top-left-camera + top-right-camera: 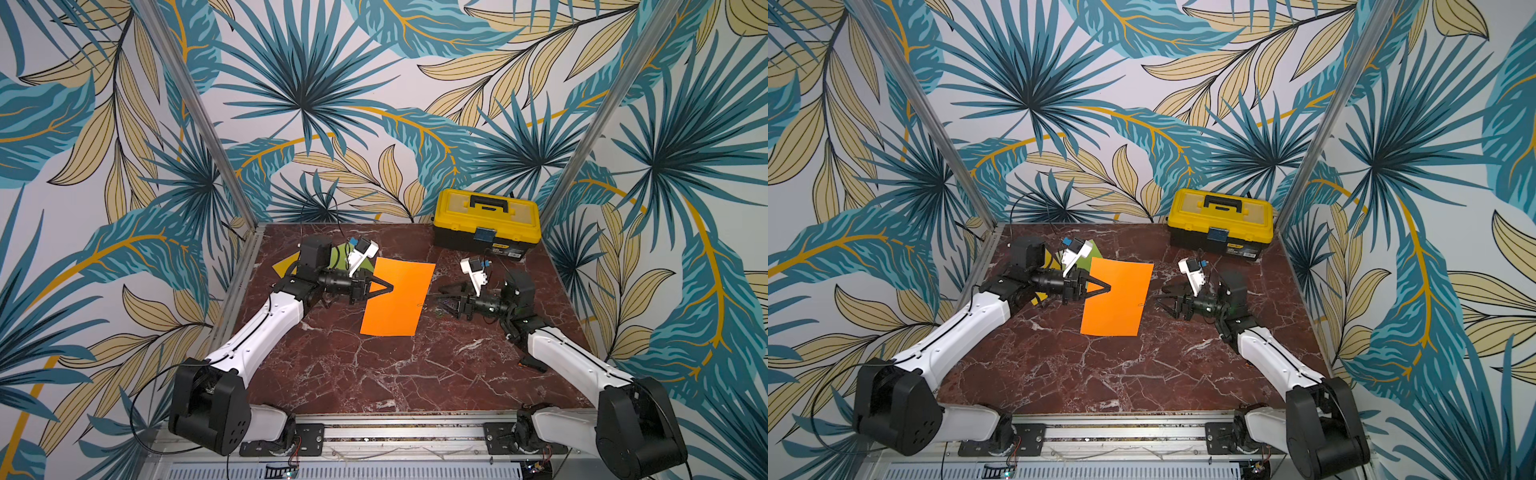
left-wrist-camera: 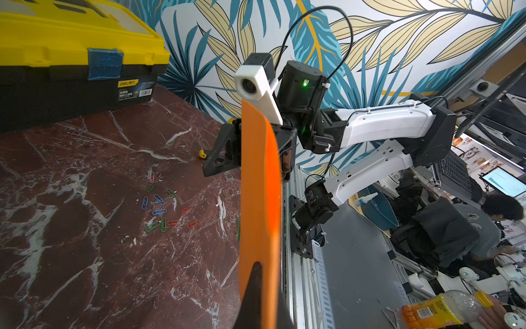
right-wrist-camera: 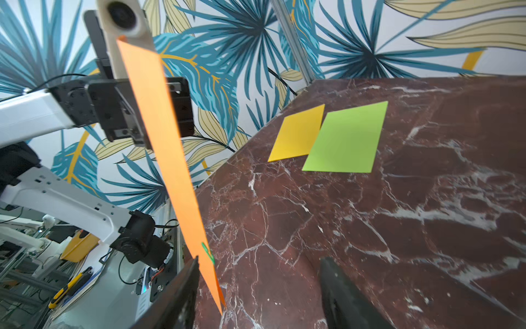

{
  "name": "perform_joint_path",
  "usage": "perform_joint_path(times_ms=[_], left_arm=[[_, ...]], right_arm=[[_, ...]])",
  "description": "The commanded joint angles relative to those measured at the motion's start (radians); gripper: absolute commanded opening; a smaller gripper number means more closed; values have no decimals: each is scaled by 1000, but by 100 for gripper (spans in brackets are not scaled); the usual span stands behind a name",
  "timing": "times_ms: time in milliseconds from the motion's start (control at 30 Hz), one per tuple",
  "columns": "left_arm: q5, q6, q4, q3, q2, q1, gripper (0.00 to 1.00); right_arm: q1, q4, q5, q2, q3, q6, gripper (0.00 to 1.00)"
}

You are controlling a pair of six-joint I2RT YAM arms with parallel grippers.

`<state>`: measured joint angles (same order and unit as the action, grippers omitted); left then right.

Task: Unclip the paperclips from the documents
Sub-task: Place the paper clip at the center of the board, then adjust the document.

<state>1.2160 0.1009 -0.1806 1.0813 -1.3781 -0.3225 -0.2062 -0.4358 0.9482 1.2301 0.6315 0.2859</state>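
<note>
The orange sheet [image 1: 397,297] is held up at a slant over the middle of the desk [image 1: 374,374], not lying flat. One small green clip [image 3: 207,253] sits on its edge, on the side away from the left arm. The sheet is thin, light and floppy. In the left wrist view it bends in a curve, so it would likely swing or crumple if pushed hard. The clip is a tiny bit of bent wire, hard and smooth, and it would probably slip out of a loose pinch. The best place to take it looks like the loop end at the paper's edge. Pulling it straight off that edge should keep the paper from ripping. The left tool [image 1: 384,287] is pinched shut on the other edge of the orange sheet and holds it up. The right tool [image 1: 445,296] is wide with nothing in it, and the clipped edge hangs just beside one of its fingers. On the desk by the right tool lie loose clips [image 2: 162,209], blue, green and red, in a small bunch. The yellow sheet [image 3: 296,134] and the green sheet [image 3: 347,139] lie flat and touching, behind the left arm, and no clips show on them. The toolbox [image 1: 486,220] stands at the back, well apart.
</note>
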Motion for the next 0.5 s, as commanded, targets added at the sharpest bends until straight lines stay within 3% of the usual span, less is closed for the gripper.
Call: perform_joint_path(times_ms=[0, 467], left_arm=[[18, -11, -2, 54, -19, -19, 0], [27, -8, -3, 91, -52, -52, 0]], right_arm=[[0, -112, 74, -19, -27, 43, 68], [-53, -308, 168, 89, 44, 178, 71]])
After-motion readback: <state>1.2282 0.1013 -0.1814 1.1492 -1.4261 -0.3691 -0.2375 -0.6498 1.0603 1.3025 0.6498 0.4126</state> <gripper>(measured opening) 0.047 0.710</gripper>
